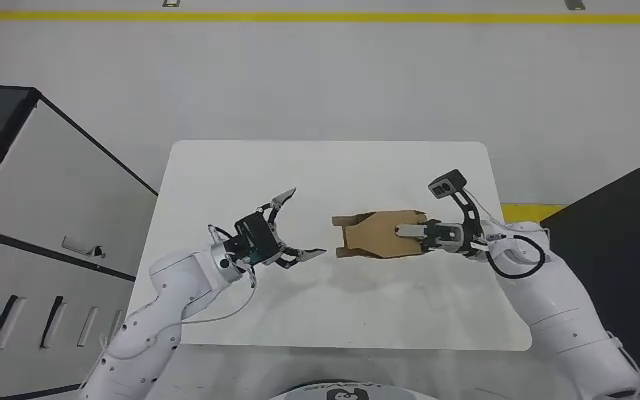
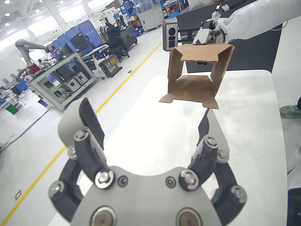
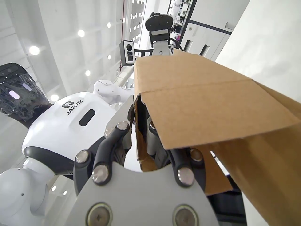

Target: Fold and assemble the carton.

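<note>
A brown cardboard carton is held above the white table, opened into a square tube with loose end flaps. In the left wrist view the carton shows its open end, and I can see through it. My right gripper is shut on the carton's top panel at its right end; in the right wrist view the carton has a wall clamped between the fingers. My left gripper stands open a little left of the carton, its two fingers spread wide with nothing between them; the same gripper faces the open end.
A grey cabinet stands off the table's left side. A dark surface lies at the right. A yellow floor line runs along the back. The table's front and back areas have free room.
</note>
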`<action>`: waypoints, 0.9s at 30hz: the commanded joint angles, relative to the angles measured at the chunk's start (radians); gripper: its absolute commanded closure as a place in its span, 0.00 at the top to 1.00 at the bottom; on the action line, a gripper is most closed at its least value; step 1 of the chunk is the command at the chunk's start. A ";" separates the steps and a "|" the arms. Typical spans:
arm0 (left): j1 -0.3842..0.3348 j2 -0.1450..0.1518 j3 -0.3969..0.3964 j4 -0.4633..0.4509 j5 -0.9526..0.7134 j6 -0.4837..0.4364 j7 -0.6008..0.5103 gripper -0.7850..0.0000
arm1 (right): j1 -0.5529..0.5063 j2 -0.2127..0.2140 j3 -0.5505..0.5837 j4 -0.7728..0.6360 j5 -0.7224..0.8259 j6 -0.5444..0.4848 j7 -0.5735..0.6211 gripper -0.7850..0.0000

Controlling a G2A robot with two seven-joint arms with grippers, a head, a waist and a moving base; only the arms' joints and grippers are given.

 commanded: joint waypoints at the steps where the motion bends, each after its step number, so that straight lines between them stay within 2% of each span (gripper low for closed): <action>1: 0.001 0.000 0.010 -0.006 0.018 -0.005 -0.018 1.00 | -0.006 -0.002 -0.003 0.002 0.003 0.012 -0.025 0.00; 8: -0.023 0.003 0.031 -0.031 -0.016 -0.107 -0.134 1.00 | 0.005 -0.015 -0.010 0.050 0.106 0.041 0.009 0.00; 16: -0.025 0.003 0.029 -0.039 -0.011 -0.099 -0.145 1.00 | 0.005 -0.016 -0.010 0.050 0.105 0.041 0.005 0.00; 27: -0.033 0.004 0.036 -0.138 -0.102 -0.141 -0.263 1.00 | -0.006 -0.024 0.003 0.034 0.055 0.053 -0.076 0.00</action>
